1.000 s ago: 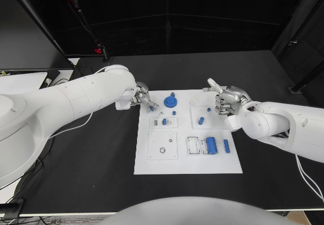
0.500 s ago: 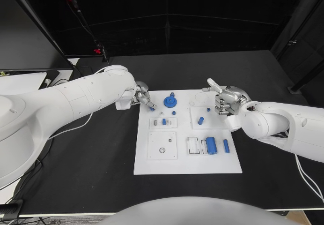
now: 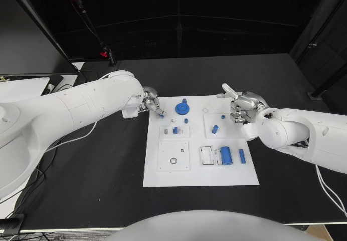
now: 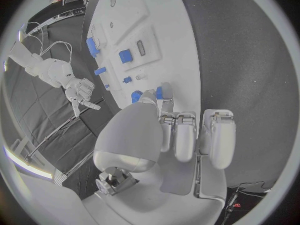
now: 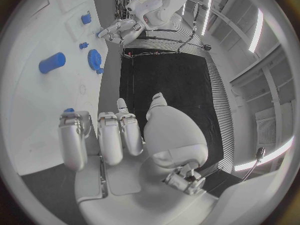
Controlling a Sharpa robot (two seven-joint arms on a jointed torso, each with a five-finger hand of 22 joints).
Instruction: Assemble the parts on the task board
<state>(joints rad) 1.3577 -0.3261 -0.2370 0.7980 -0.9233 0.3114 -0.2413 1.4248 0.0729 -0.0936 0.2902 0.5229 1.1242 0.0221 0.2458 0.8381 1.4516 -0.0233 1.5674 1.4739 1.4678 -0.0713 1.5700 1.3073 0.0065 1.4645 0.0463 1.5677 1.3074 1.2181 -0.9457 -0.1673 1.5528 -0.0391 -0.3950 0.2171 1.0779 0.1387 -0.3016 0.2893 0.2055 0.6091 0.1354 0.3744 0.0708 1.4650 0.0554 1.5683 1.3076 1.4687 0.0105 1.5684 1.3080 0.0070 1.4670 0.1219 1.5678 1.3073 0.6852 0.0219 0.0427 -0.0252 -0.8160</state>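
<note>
The left robot hand (image 3: pixel 152 105) pinches a small blue plastic peg (image 4: pixel 159 92) in its fingertips at the far left corner of the white rectangular task board (image 3: pixel 163 175), mid-worktop. The right robot hand (image 3: pixel 240 109) hovers curled over the far right edge; it holds nothing. Keep the peg upright over its socket, then press straight down.

Left hand (image 3: pixel 152 104) grasp (small part (image 4: pixel 159 92)) unclear

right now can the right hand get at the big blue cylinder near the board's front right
Probably yes: the right hand hovers over the task board's far right part, and nothing stands between it and the big blue cylinder.
</note>
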